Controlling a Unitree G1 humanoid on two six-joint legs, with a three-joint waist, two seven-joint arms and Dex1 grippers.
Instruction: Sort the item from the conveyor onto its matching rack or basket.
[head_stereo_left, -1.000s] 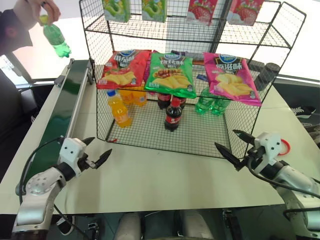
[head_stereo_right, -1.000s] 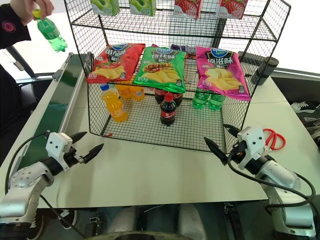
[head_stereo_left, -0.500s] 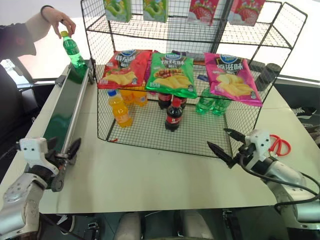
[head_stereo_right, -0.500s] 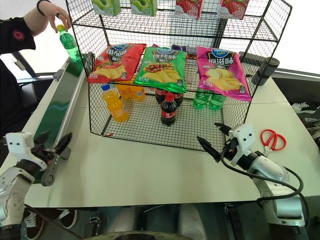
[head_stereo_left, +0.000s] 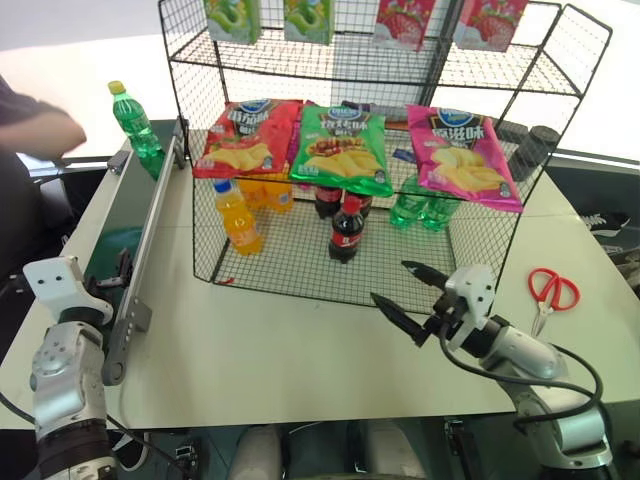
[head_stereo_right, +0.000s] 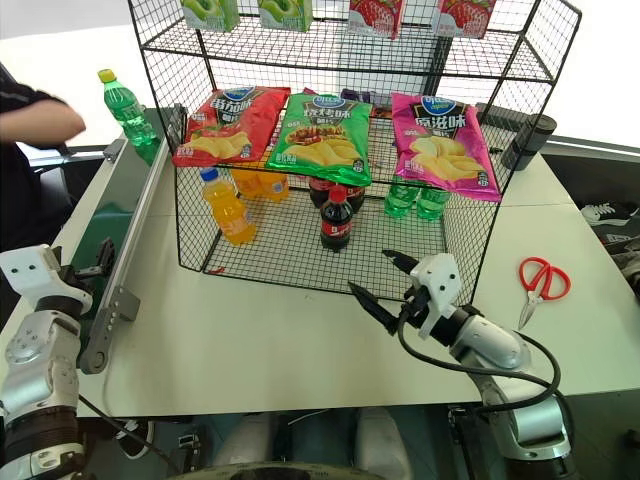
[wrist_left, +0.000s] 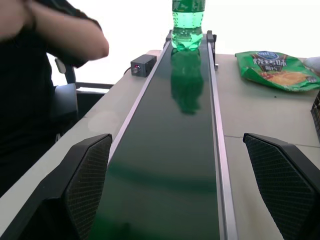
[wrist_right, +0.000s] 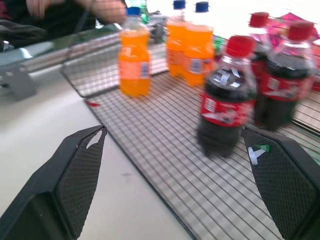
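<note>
While green soda bottle (head_stereo_left: 133, 122) stands upright at far end of conveyor (wrist_left: 170, 165): left end effector (wrist_left: 190, 187) wide open, empty, straddling near belt end; right end effector (head_stereo_left: 412, 292) open, empty, beside rack (head_stereo_left: 300, 268). Risk: mistimed closure tips moving bottle.

Belt: the conveyor (head_stereo_left: 128, 235) runs front to back along the table's (head_stereo_left: 290, 360) left side.
Bottle: the soda bottle (head_stereo_left: 133, 118) stands upright on the far end of the belt.
Rack: the wire rack (head_stereo_left: 470, 235) sits on the table, right of the belt.
In the basket: orange-drink bottles (head_stereo_left: 238, 215) on the left, cola bottles (head_stereo_left: 346, 228) in the middle, more soda bottles (head_stereo_left: 420, 208) on the right.
Above them: three chip bags (head_stereo_left: 342, 146) hang side by side.
Top shelf: small packs (head_stereo_left: 400, 18) in a row.
Scissors (head_stereo_left: 546, 293): on the table, right of the rack.
Person's arm (head_stereo_left: 35, 130): left of the belt, near the far end.
</note>
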